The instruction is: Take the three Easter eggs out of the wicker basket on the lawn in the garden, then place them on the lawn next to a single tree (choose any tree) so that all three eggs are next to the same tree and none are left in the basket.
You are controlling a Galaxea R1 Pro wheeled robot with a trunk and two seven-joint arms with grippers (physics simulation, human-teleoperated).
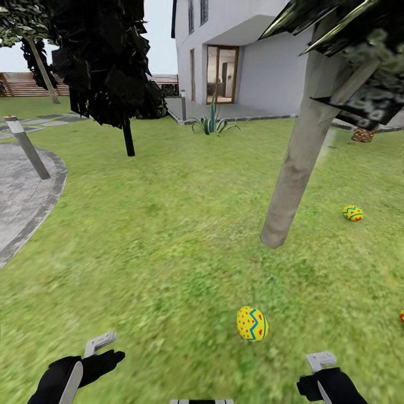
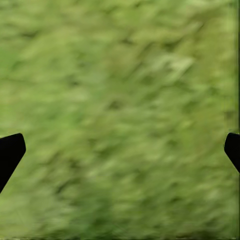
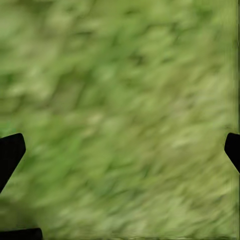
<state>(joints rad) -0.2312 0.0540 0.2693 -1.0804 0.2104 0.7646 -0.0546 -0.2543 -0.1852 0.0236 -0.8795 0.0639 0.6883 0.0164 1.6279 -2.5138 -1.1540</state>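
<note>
Both grippers hang low in front of the robot with nothing in them. In the left wrist view the left gripper [image 2: 120, 152] has its two dark fingertips [image 2: 11, 152] far out at opposite edges of the picture, spread wide over bare grass. The right gripper [image 3: 120, 152] looks the same in its own wrist view, spread wide above grass. In the head view both sit at the near edge of the scene, each arm ending in a black hand with a pale bracket.

Just ahead of the right gripper, a yellow egg [image 1: 252, 324] with a blue zigzag and red dots lies on the lawn [image 1: 140, 235], near the foot of a pale tree trunk [image 1: 294, 160]. A second egg [image 1: 353, 212] rests on the grass on the other side of the same trunk. A red and yellow speck [image 1: 402, 316] shows at the right edge of the head view; it may be a third egg, but too little shows to tell.

An egg like this is probably light, hard and smooth, so it will likely roll or squirt out of a poor pinch. The safest hold would be across its widest middle, with the fingers closing evenly on opposite sides and gentle pressure.
</note>
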